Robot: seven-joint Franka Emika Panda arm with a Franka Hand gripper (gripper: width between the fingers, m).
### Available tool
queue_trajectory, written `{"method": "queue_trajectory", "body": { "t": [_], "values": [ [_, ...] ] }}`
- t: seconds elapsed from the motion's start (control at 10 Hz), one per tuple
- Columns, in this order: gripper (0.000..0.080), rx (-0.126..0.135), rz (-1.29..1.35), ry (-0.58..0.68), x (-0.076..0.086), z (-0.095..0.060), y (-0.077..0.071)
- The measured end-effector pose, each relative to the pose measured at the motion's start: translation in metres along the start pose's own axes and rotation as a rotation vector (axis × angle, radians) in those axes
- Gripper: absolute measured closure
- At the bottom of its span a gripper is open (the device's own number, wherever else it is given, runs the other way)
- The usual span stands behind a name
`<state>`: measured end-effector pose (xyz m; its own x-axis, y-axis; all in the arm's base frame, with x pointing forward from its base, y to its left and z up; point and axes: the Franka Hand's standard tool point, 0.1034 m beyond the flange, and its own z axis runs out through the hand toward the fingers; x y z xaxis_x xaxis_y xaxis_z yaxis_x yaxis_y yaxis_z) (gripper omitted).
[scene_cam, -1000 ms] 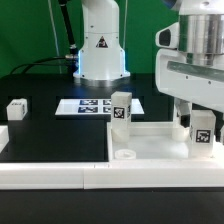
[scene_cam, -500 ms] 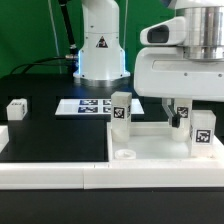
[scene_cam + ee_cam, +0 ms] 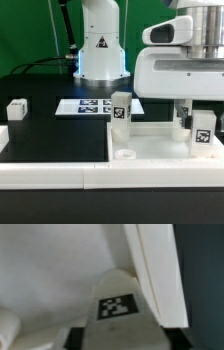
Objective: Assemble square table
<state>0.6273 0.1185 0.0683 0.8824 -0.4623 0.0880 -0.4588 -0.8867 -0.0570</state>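
Exterior view low, frontal, facing arm base; wrist view close above tagged leg (image 3: 117,308).

smooth matt white plastic square table (image 3: 150,140), legs (image 3: 121,108).

Robotics lab setup. A black surface (image 3: 50,135) carries a marker board (image 3: 92,105) of printed tags, with a white robot base (image 3: 100,45) bolted at the far side. Green backdrop (image 3: 150,30) behind, cables trailing at far left.
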Motion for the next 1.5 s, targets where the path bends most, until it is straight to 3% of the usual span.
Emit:
{"method": "queue_trajectory", "body": {
  "t": [0.4, 0.7, 0.8, 1.0, 1.3, 1.5],
  "values": [
    [0.0511, 0.002, 0.271, -0.003, 0.0007, 0.0, 0.0012],
    [0.0509, 0.025, 0.757, -0.039, 0.0019, 0.0003, 0.0019],
    [0.0509, 0.023, 0.818, -0.046, 0.0018, 0.0005, 0.0016],
    [0.0509, 0.016, 1.202, -0.082, 0.0019, 0.0013, -0.0027],
    [0.0509, -0.004, 1.46, -0.083, 0.0027, 0.001, -0.0012],
    [0.0508, -0.016, 1.498, -0.079, 0.0037, 0.0009, 0.0036]
  ]
}}
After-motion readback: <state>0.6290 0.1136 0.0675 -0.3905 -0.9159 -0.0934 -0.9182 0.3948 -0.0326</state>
